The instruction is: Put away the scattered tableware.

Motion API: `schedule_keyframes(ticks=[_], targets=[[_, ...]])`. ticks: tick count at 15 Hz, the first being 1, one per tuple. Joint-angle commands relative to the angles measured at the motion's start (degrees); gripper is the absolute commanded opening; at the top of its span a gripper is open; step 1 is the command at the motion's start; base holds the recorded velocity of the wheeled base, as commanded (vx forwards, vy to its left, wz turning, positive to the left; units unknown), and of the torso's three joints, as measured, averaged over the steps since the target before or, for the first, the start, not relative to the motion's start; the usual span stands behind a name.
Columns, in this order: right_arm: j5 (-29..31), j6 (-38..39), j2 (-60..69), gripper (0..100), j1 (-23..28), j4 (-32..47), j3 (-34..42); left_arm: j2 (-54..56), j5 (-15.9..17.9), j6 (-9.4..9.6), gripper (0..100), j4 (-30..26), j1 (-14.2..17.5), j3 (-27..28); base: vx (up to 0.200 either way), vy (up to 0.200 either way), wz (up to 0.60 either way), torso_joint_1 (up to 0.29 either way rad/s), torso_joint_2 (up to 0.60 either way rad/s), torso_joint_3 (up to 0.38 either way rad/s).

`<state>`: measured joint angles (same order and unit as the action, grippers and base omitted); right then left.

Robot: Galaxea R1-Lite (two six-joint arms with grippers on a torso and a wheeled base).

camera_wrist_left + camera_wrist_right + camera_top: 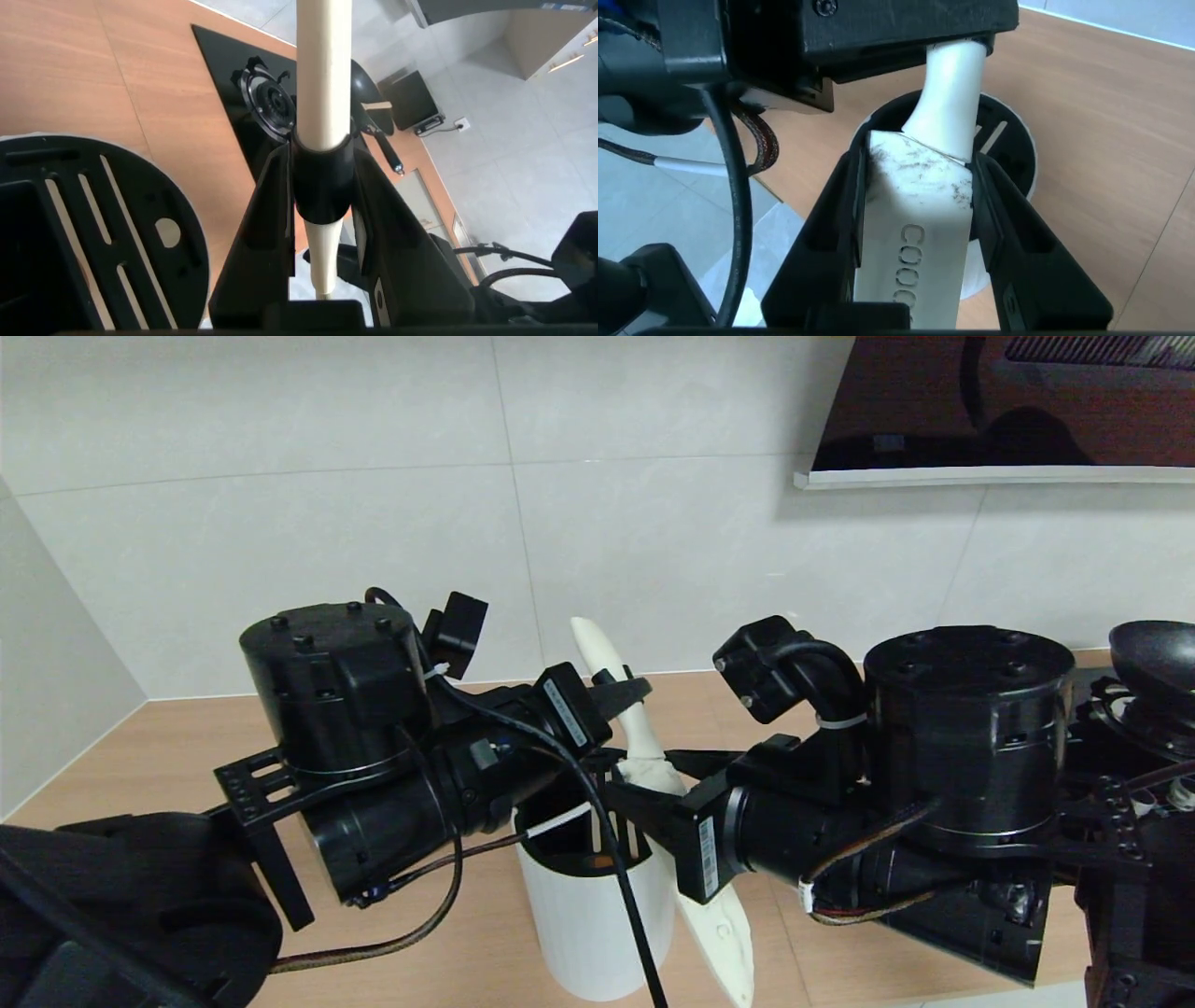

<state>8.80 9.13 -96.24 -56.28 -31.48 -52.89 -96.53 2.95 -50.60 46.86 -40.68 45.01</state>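
Observation:
A cream-white knife-like utensil [640,733] hangs tilted over a white cylindrical holder [588,924] with a black slotted insert [93,243]. My left gripper [621,693] is shut on the utensil's round handle [322,75], near its upper end. My right gripper [653,782] is opening around the wider flat part [915,243] lower down, and the tapered blade end [728,943] sticks out below it, beside the holder's outer wall. In the right wrist view the holder's open top [1008,140] lies just beyond the utensil, with the left gripper [878,37] above it.
The holder stands on a wooden counter [187,737] against a tiled wall. A black stove [1111,709] with a dark pot [1158,658] is at the right, its burner [266,93] far from the holder. A range hood [1008,401] hangs above.

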Motion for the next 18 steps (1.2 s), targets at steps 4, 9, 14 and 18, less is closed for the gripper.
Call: schedule_keyframes(ticks=[4, 9, 14, 18], targets=[[0.08, 0.1, 0.18, 100, 0.03, 0.01, -0.02, 0.46, 0.13, -0.11, 0, 0.07, -0.01, 0.17, 0.0, 0.0, 0.0, 0.0, 0.0, 0.0], [0.08, 0.54, 1.67, 100, 1.7, 0.1, -0.02, 1.25, -0.23, -0.11, 0, -0.54, 0.25, 1.31, 0.0, 0.0, 0.0, 0.0, 0.0, 0.0], [-0.45, 0.63, 8.62, 100, 7.68, 4.14, 0.25, 5.03, -2.07, -0.02, 0, -9.95, 1.66, 6.5, 0.0, 0.0, 0.0, 0.0, 0.0, 0.0], [-2.39, 2.03, 12.92, 100, 15.59, 7.92, 2.71, 7.67, -7.17, 2.79, 0, -16.36, 1.83, 10.98, 0.0, 0.0, 0.0, 0.0, 0.0, 0.0]])
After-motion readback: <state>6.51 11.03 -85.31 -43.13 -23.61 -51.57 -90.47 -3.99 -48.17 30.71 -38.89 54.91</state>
